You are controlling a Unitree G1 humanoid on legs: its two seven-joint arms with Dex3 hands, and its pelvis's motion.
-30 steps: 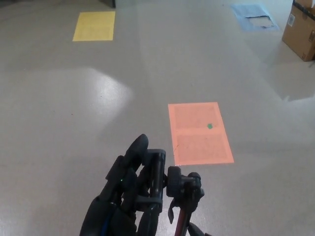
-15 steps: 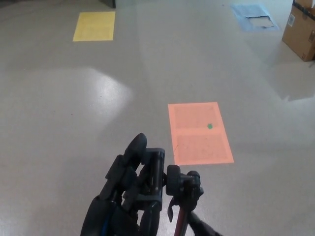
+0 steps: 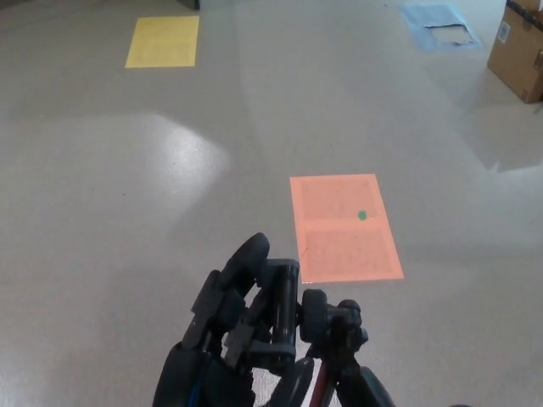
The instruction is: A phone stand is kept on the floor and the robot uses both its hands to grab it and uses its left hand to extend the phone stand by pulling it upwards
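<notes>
Two hands visible: left hand (image 3: 233,335) wrapped round phone stand (image 3: 327,339) top; stand upright, pull axis vertical (right hand partly seen).

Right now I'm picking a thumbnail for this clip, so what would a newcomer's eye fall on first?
First, the black left hand at bottom centre, fingers wrapped round the top of the phone stand, whose red-and-black stem runs off the lower edge. Next, the orange floor patch with a small green dot, just beyond the stand. At the far edges sit a yellow patch top left and a cardboard box top right.
</notes>
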